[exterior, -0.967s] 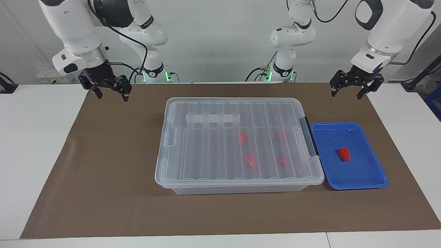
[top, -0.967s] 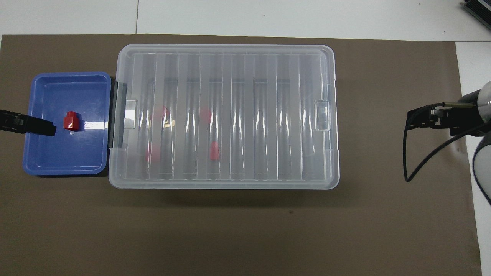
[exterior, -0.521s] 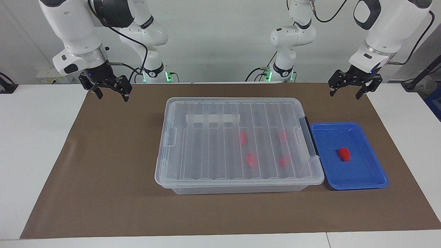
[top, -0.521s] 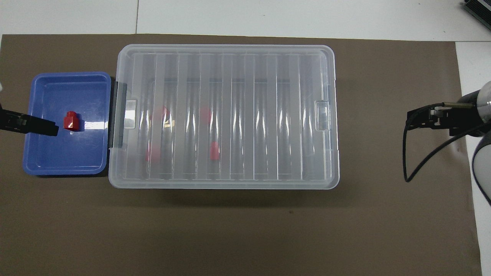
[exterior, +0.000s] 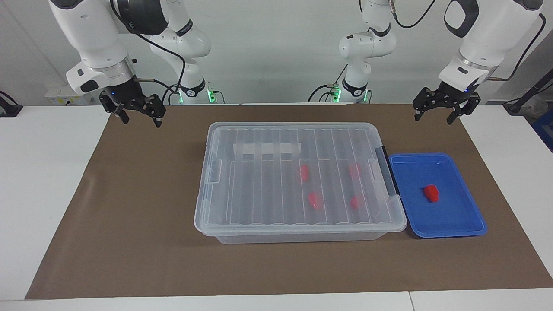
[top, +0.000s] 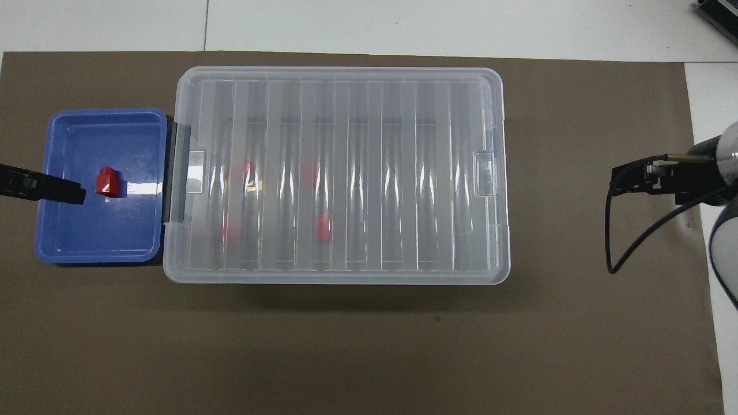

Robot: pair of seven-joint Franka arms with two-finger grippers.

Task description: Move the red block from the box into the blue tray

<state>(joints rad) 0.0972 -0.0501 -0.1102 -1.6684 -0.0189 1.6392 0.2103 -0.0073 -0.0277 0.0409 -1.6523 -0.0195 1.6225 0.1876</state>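
At the right arm's end of the bench the right tool (exterior: pixel 137 115) is held high with jaws apart, the lidded box (exterior: pixel 298 181) lies mid-bench, the red block (exterior: pixel 431 193) rests in the tray (exterior: pixel 466 216), and the left tool (exterior: pixel 440 113), also apart and empty, could nudge that tray if lowered carelessly.

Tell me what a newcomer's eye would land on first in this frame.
The large clear plastic box with its ribbed lid on sits mid-table, four small red blocks showing through. Beside it, toward the left arm's end, the shallow blue plastic tray holds one red block. The left gripper and right gripper hang open and empty above the mat's side edges.
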